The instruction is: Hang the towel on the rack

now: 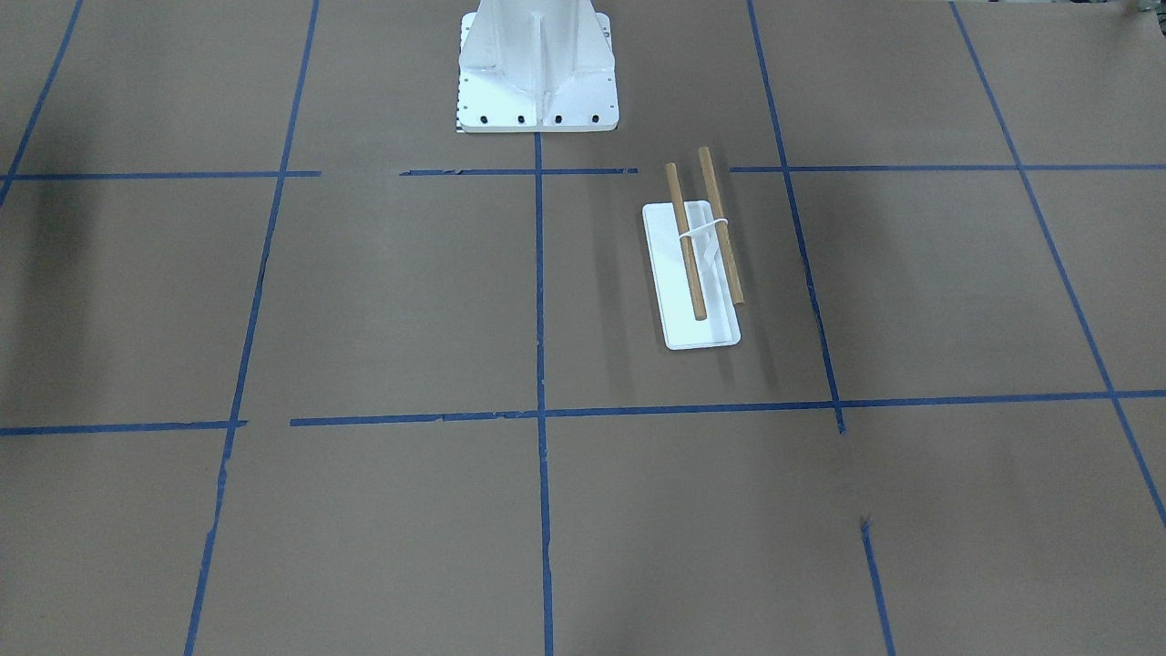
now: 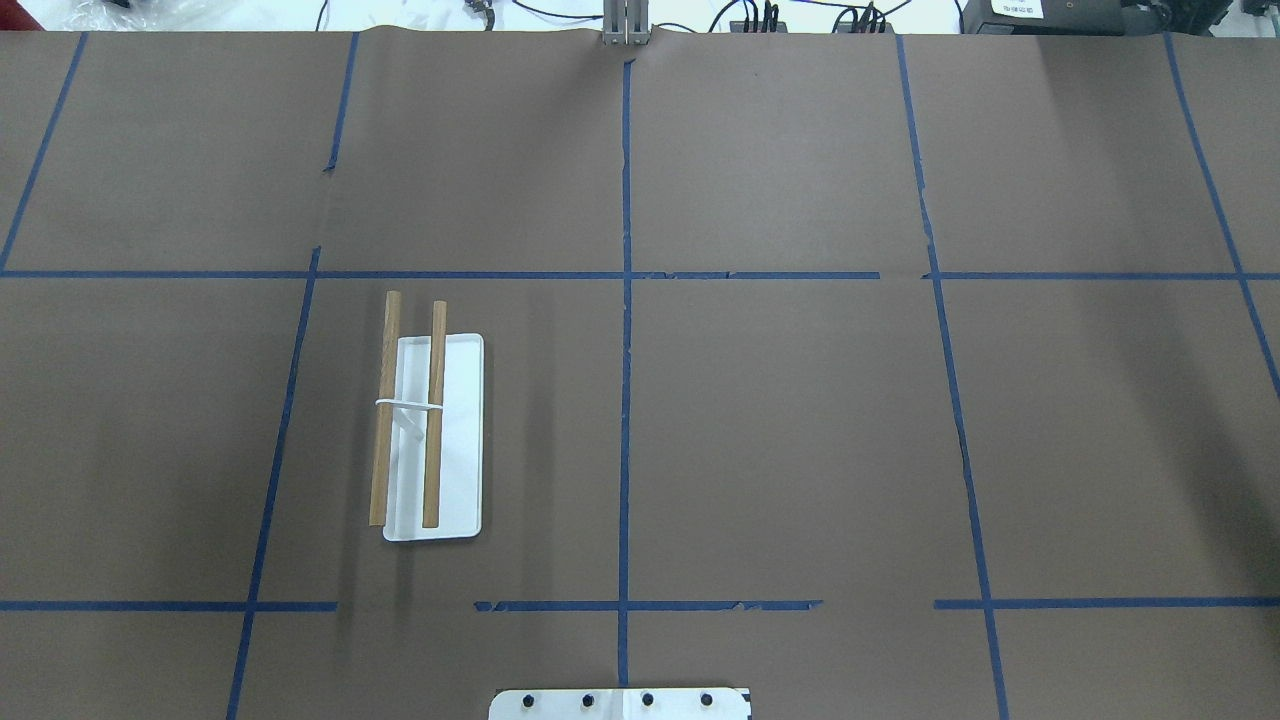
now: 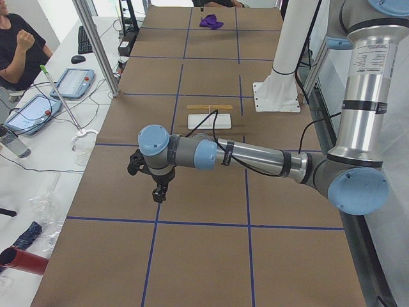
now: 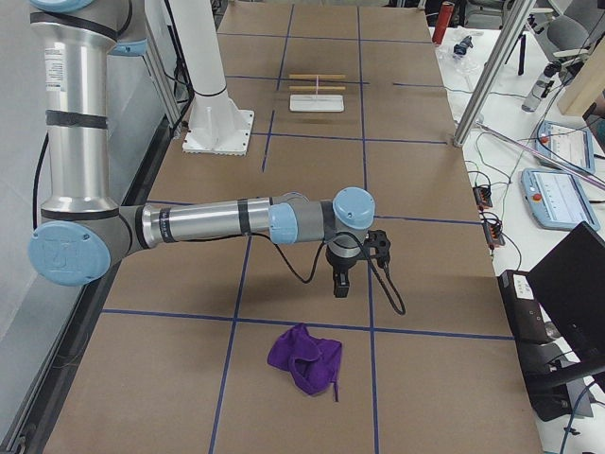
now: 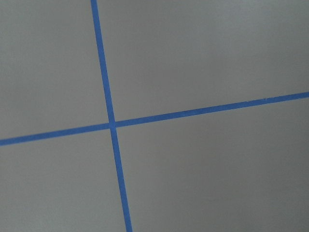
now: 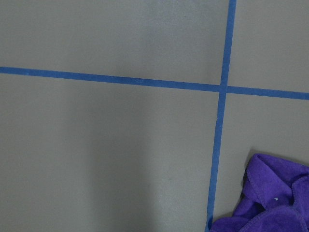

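Observation:
The rack (image 1: 669, 273) stands on the brown table: a flat white base with two parallel wooden dowel bars, both bare. It also shows in the overhead view (image 2: 460, 430) on the robot's left half. The towel (image 4: 307, 359) is a crumpled purple cloth lying flat at the table's right end, also in the right wrist view (image 6: 270, 203). My right gripper (image 4: 340, 284) hangs well above the table a short way from the towel; I cannot tell whether it is open or shut. My left gripper (image 3: 160, 192) hangs well above the table's left end, away from the rack; its state cannot be told.
The white bolted robot pedestal (image 1: 537, 82) stands at the table's robot side, near the rack. Blue tape lines grid the table. Aluminium posts (image 3: 96, 45) and a side bench with tablets (image 3: 70, 83) and a seated person (image 3: 16, 45) border the far long edge.

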